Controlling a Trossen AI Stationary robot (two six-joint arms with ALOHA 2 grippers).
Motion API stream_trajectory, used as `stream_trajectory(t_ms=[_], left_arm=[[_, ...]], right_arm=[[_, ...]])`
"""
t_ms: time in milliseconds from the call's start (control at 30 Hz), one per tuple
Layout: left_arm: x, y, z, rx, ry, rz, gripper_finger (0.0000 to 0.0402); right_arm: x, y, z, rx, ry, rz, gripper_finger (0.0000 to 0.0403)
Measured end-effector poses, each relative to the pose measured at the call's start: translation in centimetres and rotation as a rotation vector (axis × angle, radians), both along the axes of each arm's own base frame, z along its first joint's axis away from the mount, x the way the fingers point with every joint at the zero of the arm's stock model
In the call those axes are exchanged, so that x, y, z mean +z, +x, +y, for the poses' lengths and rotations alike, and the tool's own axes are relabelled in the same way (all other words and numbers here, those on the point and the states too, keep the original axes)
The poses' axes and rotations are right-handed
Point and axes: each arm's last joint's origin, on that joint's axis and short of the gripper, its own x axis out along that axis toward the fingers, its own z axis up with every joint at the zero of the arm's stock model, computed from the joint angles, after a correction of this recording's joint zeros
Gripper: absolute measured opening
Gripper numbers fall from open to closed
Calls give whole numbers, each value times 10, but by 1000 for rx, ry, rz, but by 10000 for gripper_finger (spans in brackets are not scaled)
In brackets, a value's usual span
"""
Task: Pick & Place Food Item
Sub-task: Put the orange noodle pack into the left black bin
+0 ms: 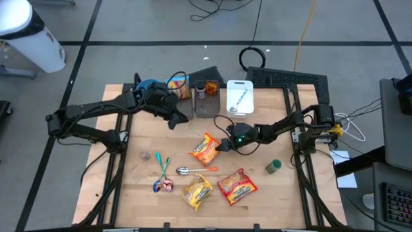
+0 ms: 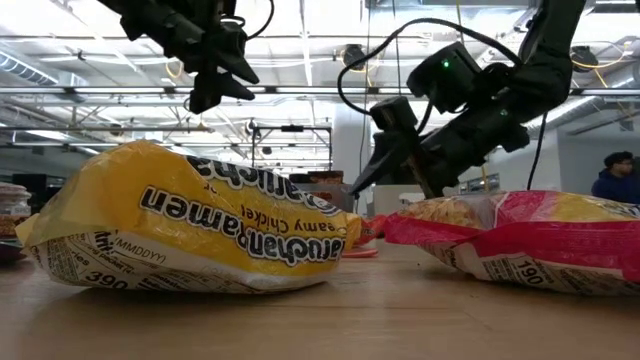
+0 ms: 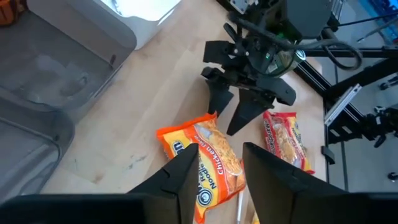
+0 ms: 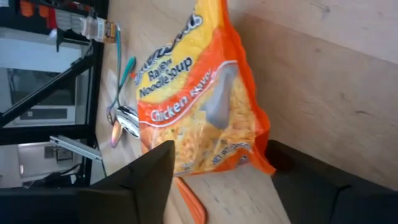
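An orange chicken ramen packet (image 1: 205, 149) lies flat on the wooden table near its middle. My right gripper (image 1: 221, 145) is low at the packet's right end and open. In the right wrist view its two fingers stand on either side of that end (image 4: 249, 149). My left gripper (image 1: 175, 120) hangs open and holds nothing. It is raised above the table, on the far-left side of the packet. In the left wrist view it looks down past its fingers at the packet (image 3: 202, 162) and at my right gripper (image 3: 233, 115). My right gripper comes at the orange packet's right end (image 4: 249, 149) slanting down from the table's right, one finger on each side of it. Whether the fingers touch the wrapper I cannot tell. The packet lies flat on the table.
A yellow ramen packet (image 1: 196, 191) and a red one (image 1: 237, 185) lie near the front edge. Spoons (image 1: 190, 170) lie left of them. A clear bin (image 1: 207, 103) and a white bin (image 1: 241, 95) stand at the back. A small green jar (image 1: 273, 166) is at the right.
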Motion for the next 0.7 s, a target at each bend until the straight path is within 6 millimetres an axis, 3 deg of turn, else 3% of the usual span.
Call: stream_trajectory(t_ms=[700], left_arm=[[0, 0, 0, 0, 0, 0, 127]], right_arm=[[-2, -1, 0, -6, -5, 21, 65]])
